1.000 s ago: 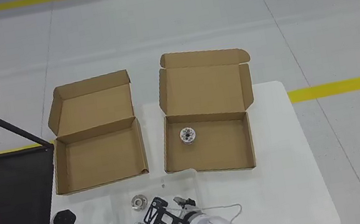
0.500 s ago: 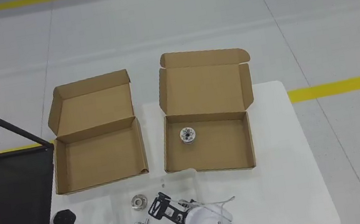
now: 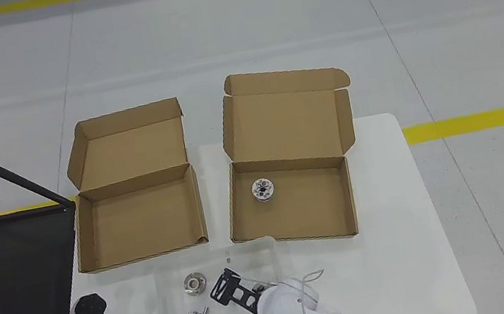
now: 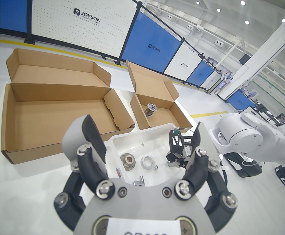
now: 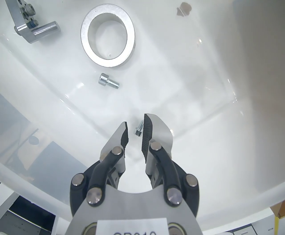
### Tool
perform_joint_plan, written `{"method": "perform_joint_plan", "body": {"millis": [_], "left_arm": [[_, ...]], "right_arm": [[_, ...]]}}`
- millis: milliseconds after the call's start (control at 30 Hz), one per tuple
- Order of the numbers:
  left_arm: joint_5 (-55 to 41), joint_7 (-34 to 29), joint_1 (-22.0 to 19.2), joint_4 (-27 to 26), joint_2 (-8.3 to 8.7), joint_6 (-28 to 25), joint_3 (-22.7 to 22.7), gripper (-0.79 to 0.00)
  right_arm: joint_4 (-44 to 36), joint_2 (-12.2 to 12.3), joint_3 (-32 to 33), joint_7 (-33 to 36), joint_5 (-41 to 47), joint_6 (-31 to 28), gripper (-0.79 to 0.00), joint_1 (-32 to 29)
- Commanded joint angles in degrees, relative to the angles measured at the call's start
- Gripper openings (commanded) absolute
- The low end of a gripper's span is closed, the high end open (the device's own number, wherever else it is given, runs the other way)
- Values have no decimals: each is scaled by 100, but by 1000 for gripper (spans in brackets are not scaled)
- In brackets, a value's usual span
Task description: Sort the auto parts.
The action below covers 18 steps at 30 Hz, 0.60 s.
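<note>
On the white surface point(image 3: 397, 233), the top view has the left box point(image 3: 137, 223) and right box point(image 3: 311, 205) open side by side, a toothed part point(image 3: 263, 189) in the right box, and the right tool point(image 3: 223, 289) down in the tray point(image 3: 247, 246). From the left wrist, the left tool point(image 4: 142, 121) hangs spread wide and empty beside that tray. From the right wrist, the right tool's pads point(image 5: 147, 133) stand narrowly parted around a small bolt point(image 5: 139, 129), with a ring point(image 5: 108, 35) and a second bolt point(image 5: 108, 81) lying beyond.

Bright, even light from overhead as I see it, ceiling lamps point(image 4: 246, 22) glowing white in my left wrist view, small glints on the glossy white tray point(image 5: 200, 89), soft pale shadow beside the metal ring point(image 5: 106, 62), straight lines bowing toward both wrist views' edges
</note>
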Motion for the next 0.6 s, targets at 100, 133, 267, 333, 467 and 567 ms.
{"method": "perform_joint_plan", "body": {"millis": [100, 133, 267, 333, 467, 567], "left_arm": [[0, 0, 0, 0, 0, 0, 0, 0], [0, 0, 0, 0, 0, 0, 0, 0], [0, 0, 0, 0, 0, 0, 0, 0], [0, 0, 0, 0, 0, 0, 0, 0], [0, 0, 0, 0, 0, 0, 0, 0], [0, 0, 0, 0, 0, 0, 0, 0]], "right_arm": [[144, -40, 12, 36, 49, -4, -579, 61], [179, -47, 15, 44, 51, -5, -579, 74], [322, -74, 38, 4, 85, -20, -573, 124], [379, -88, 43, 1, 98, -32, -597, 146], [393, -111, 41, -7, 62, 21, -785, 155], [193, -107, 32, -88, -91, 101, -785, 83]]}}
